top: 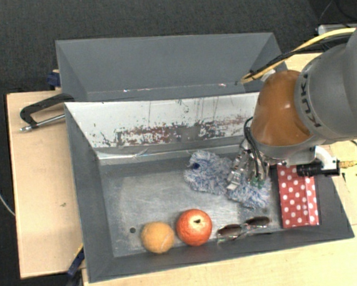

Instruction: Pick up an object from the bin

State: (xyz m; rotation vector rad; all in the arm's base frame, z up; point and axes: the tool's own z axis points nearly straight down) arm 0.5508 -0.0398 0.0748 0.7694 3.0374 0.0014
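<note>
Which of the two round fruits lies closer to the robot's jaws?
The red apple; it sits right of the paler orange, on the side toward the jaws.

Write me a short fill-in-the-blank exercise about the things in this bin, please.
1. The gripper hangs over the fluffy cloth, which is ____ and white.
2. The orange lies on the view's ____ side of the red apple.
3. The red packet next to the sunglasses bears white ____.
Missing words: blue; left; dots.
</note>
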